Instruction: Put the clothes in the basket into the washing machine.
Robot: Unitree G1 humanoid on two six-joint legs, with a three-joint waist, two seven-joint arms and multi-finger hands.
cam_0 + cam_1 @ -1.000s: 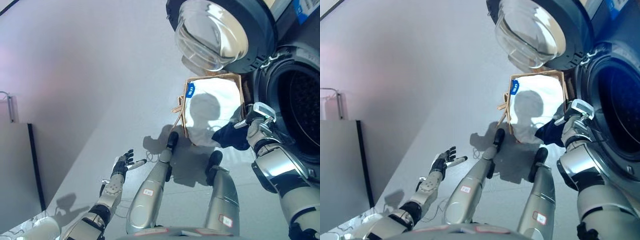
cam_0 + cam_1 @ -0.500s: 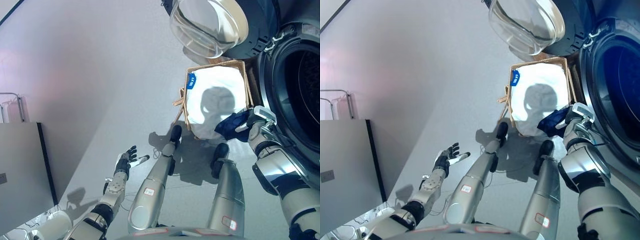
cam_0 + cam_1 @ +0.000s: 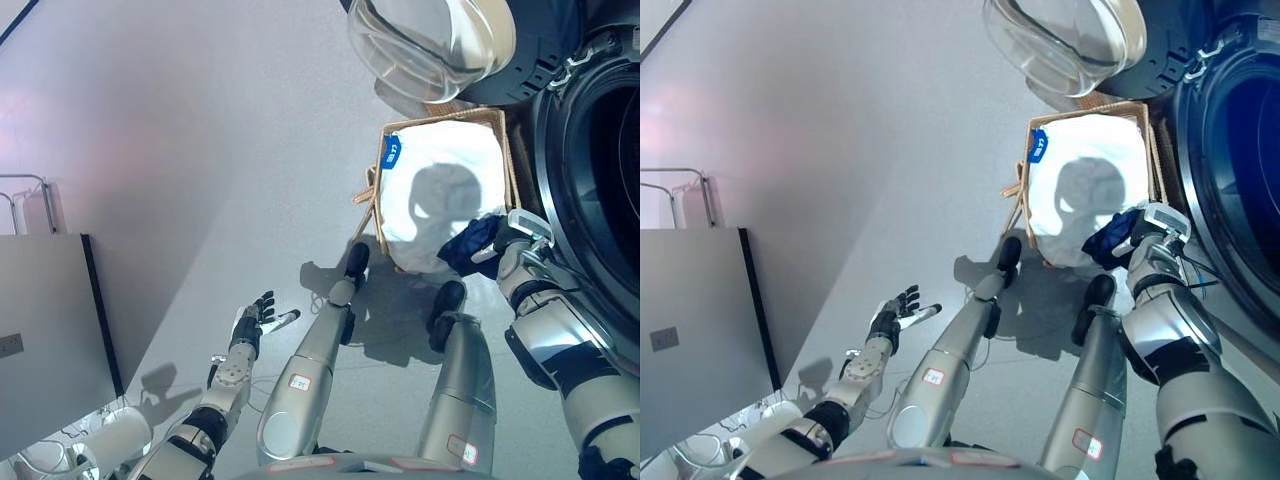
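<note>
No text, number or sign can be read here. A blue tag (image 3: 392, 154) sits on the far left corner of the white liner in the basket (image 3: 372, 205), but whatever is printed on it is too small to make out. The washing machine (image 3: 600, 150) at the far right shows no legible marking on its front or on its open door (image 3: 430, 45).

You have one wicker basket (image 3: 382, 196), one white cloth (image 3: 445, 205) inside it, one dark blue garment (image 3: 470, 243), one washing machine (image 3: 590, 170), two hands.
</note>
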